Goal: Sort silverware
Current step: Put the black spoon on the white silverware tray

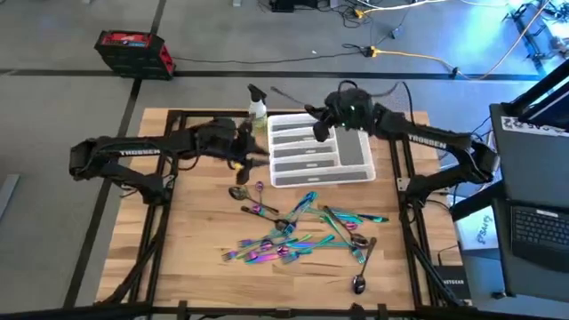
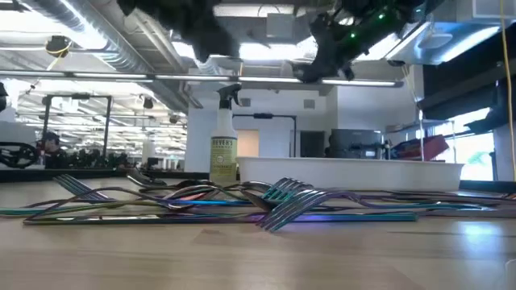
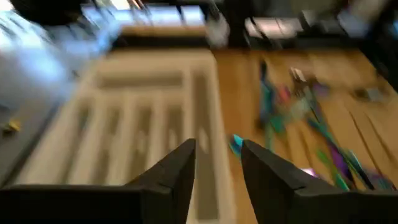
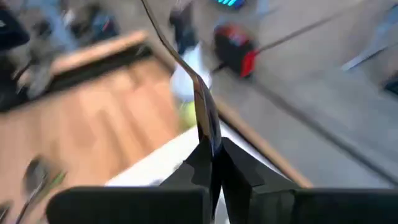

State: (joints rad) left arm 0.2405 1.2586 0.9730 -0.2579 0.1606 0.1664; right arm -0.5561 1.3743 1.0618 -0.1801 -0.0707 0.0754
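Iridescent silverware [image 1: 302, 231] lies in a loose pile on the near half of the wooden table, also in the low view [image 2: 274, 197]. A white compartmented tray [image 1: 360, 164] stands behind it. My right gripper [image 1: 318, 124] hangs over the tray's far part, shut on a slim dark piece of silverware [image 1: 289, 98]. My left gripper [image 1: 247, 151] is open beside the tray's left wall; its wrist view [image 3: 217, 155] looks along the tray [image 3: 124, 118]. A small teal bit [image 3: 236, 144] shows by one fingertip. My right gripper pinches one end of the slim dark piece [image 4: 210, 140] between its two shut fingers. The piece runs straight on from the fingertips, toward the table's far left, lifted clear above the tray. My left gripper: whether it touches the teal bit, I cannot tell.
A spray bottle [image 1: 257, 108] with yellowish liquid stands at the tray's far left corner, close to both grippers. Single spoons lie apart from the pile [image 1: 238, 191] and near the front edge [image 1: 358, 284]. A laptop [image 1: 538, 227] sits off the table's right side.
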